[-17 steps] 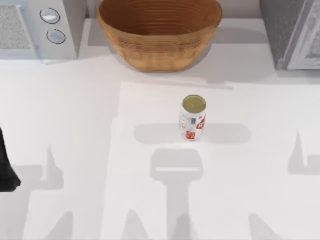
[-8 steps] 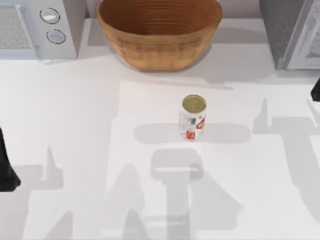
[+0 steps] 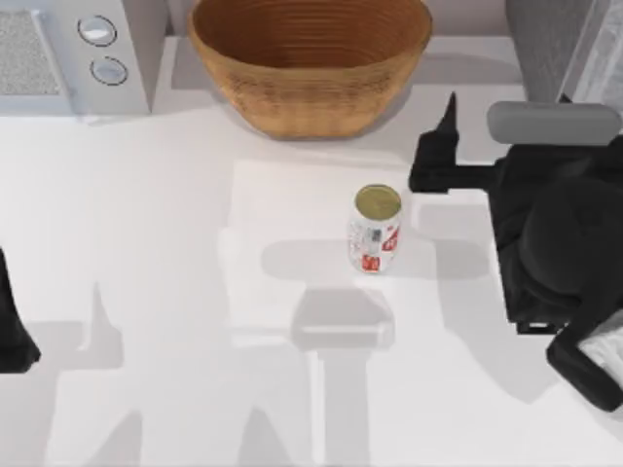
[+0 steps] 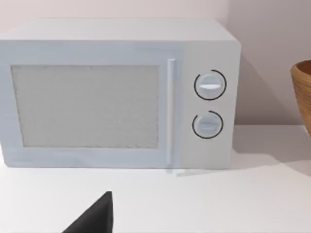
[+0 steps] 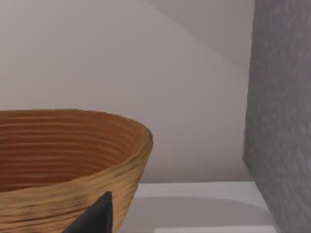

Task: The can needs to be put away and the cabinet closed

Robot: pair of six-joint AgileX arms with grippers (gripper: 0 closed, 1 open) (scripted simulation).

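Observation:
The can (image 3: 376,229) stands upright on the white table near the middle, white with red marks and a dull gold top. My right gripper (image 3: 440,148) has come in from the right and hovers just right of and behind the can, apart from it, between the can and the wicker bowl's right end. The grey cabinet (image 3: 557,60) stands at the back right corner, and its grey wall (image 5: 282,121) rises close by in the right wrist view. My left arm (image 3: 12,331) is parked at the table's left edge.
A large wicker bowl (image 3: 310,60) sits at the back centre, and its rim (image 5: 73,145) is close in the right wrist view. A white microwave (image 3: 68,53) stands at the back left, facing the left wrist camera (image 4: 121,92). Bare table lies in front of the can.
My right arm has swept in from the right edge to just right of and behind the can. The can and my left arm have not moved.

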